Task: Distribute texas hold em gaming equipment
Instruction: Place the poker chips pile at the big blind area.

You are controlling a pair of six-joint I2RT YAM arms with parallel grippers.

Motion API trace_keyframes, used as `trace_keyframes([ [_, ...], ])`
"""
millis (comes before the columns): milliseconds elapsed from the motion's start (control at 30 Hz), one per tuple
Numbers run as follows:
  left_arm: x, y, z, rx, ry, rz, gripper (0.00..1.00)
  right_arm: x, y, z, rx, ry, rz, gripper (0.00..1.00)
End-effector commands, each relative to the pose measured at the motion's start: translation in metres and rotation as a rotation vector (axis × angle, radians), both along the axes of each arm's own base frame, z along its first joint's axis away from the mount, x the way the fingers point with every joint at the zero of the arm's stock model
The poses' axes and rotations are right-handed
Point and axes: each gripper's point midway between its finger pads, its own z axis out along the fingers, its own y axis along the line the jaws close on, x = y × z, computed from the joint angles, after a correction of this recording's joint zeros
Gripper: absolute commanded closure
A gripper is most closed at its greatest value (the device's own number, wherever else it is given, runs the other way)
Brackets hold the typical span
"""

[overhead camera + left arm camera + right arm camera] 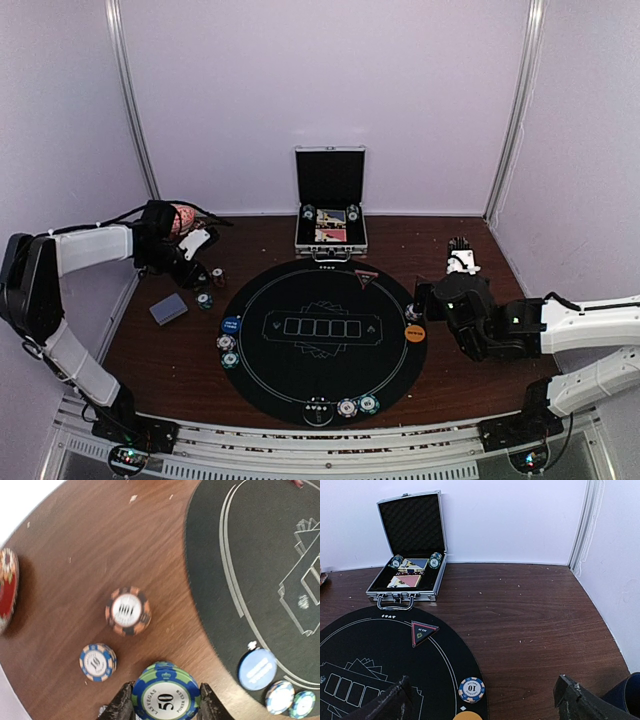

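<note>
The left gripper (166, 707) is clamped on a short stack of green-and-blue 50 chips (166, 692), one finger (121, 706) against each side of its rim. It is over the wooden table (100, 540), left of the round black mat (260, 555). Two more piles lie on the wood beyond it: one orange-and-black 100 chip (128, 611) and one blue-and-white 10 stack (97, 662), apart from each other and from the held stack. On the mat's left edge sits one blue disc (256, 668), with a white-and-blue chip (279, 697) and a teal chip (302, 704) just beside it. One grey-blue deck of cards (168, 308) lies on the table, left of the mat.

The right gripper (482, 700) has its jaws spread wide with nothing between them, over the mat's right edge. There a single blue 10 chip (471, 689) lies next to one orange disc (467, 716).

Three round pieces sit in a row at the mat's near edge: a dark piece (318, 410), a pale chip (347, 407) and a teal-rimmed chip (368, 403). The dark one may be a disc rather than a chip; it is too small to tell.

The open silver case (410, 545) stands past the mat's far edge. It holds two chip stacks (396, 561) and two card packs (405, 581). One triangular marker (422, 631) lies on the mat.
</note>
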Motion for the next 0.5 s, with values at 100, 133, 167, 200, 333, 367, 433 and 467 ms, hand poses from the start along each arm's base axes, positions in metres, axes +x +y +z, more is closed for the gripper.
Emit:
trace_keyframes([
  [100,0.002,-0.087,0.052,-0.013,-0.088,-0.189,0.78,-0.001,-0.011,0.008,0.008,-0.038,-0.05,0.0],
  [133,-0.001,-0.108,0.057,-0.015,-0.09,-0.225,0.78,-0.001,-0.013,0.008,0.008,-0.042,-0.058,0.0],
  [167,-0.001,-0.125,0.061,-0.017,-0.091,-0.249,0.78,-0.001,-0.014,0.009,0.01,-0.045,-0.063,0.0],
  [200,0.0,-0.141,0.064,-0.017,-0.09,-0.273,0.78,-0.001,-0.017,0.009,0.011,-0.049,-0.073,0.0],
  [333,0.002,-0.205,0.064,0.004,-0.075,-0.357,0.78,0.0,-0.024,0.01,0.012,-0.057,-0.099,0.0],
  [367,0.003,-0.22,0.063,0.007,-0.075,-0.374,0.78,0.0,-0.026,0.01,0.012,-0.057,-0.104,0.0],
  [433,0.008,-0.251,0.068,0.008,-0.088,-0.412,0.78,0.001,-0.029,0.01,0.009,-0.059,-0.118,0.0],
  [467,0.009,-0.266,0.067,0.009,-0.088,-0.429,0.78,0.001,-0.03,0.01,0.01,-0.06,-0.124,0.0],
])
